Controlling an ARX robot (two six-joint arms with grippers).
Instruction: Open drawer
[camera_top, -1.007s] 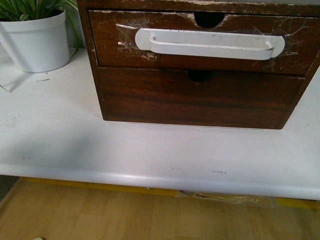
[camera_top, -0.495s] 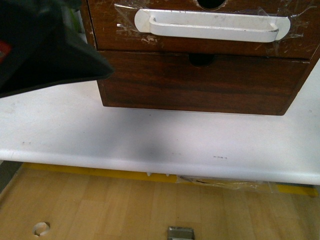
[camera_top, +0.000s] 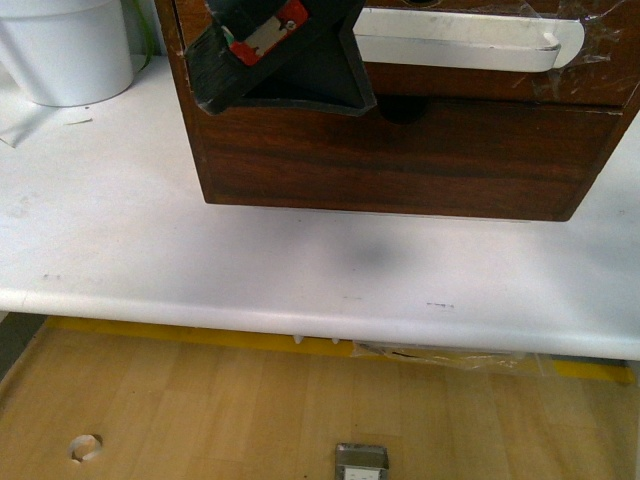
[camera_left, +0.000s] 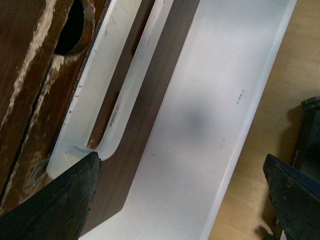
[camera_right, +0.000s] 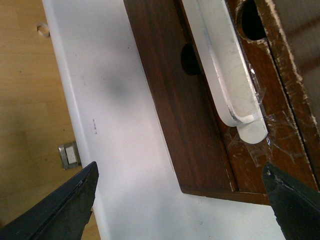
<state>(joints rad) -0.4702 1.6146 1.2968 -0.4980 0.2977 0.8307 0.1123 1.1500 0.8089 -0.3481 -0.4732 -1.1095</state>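
Observation:
The drawer (camera_top: 470, 85) is the upper, dark brown one of a wooden box, with a long white bar handle (camera_top: 460, 40) taped on. It looks shut. My left gripper (camera_top: 285, 70) is open in front of the handle's left end and hides it. In the left wrist view the handle (camera_left: 115, 85) and the rim notch (camera_left: 72, 30) lie just beyond one of the fingertips (camera_left: 65, 200). The left gripper (camera_left: 182, 200) holds nothing. My right gripper (camera_right: 180, 200) is open over the table, short of the handle's right end (camera_right: 225, 65). It does not show in the front view.
The plain lower drawer front (camera_top: 400, 160) sits under the handled one. The box stands on a white table (camera_top: 150, 230) whose front edge (camera_top: 300, 320) runs across, with wood floor below. A white plant pot (camera_top: 65, 50) stands at the back left.
My left gripper has moved right from the far left of the front view and now covers the handle's left end. The drawer has not moved.

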